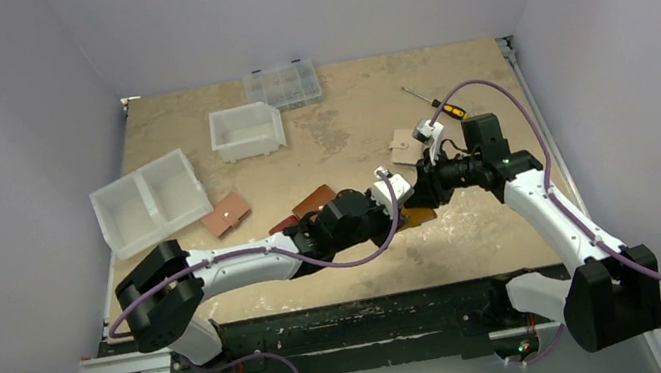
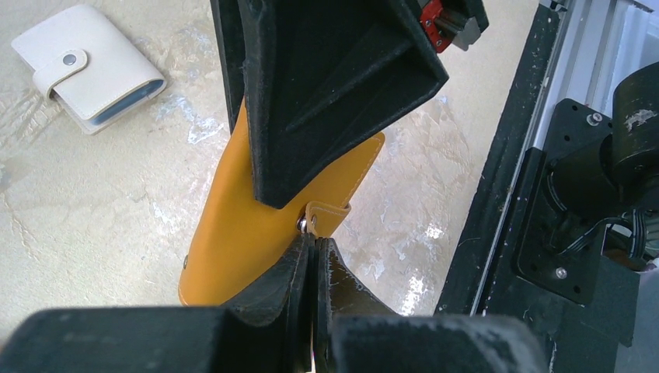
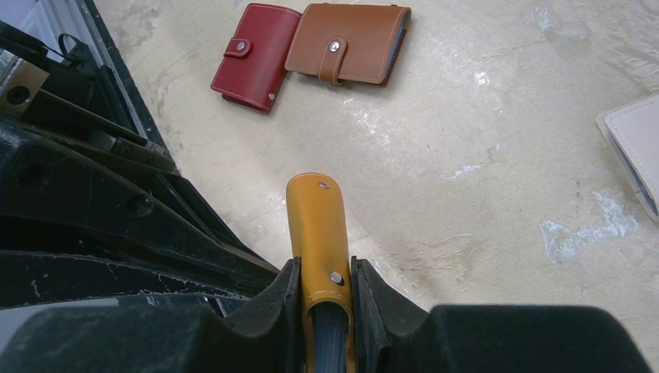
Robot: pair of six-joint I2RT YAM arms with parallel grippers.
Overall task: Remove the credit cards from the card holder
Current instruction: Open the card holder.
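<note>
Just right of the middle in the top view, the left gripper (image 2: 313,247) is shut tight on the thin snap tab (image 2: 328,217) of the yellow card holder (image 2: 233,233). Right beside it, the right gripper (image 3: 326,273) is closed partway, squeezing the holder's sides, and the credit cards (image 3: 329,342) show only as a dark edge inside. The holder looks light and bendy and the cards look stiff and slippery, so I think it is best to pinch a card by its bare edge.

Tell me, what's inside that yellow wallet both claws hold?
At the mouth of the mustard card holder, between the fingers of the right gripper, dark ribbed edges show. Leather hides whether they are credit cards.
</note>
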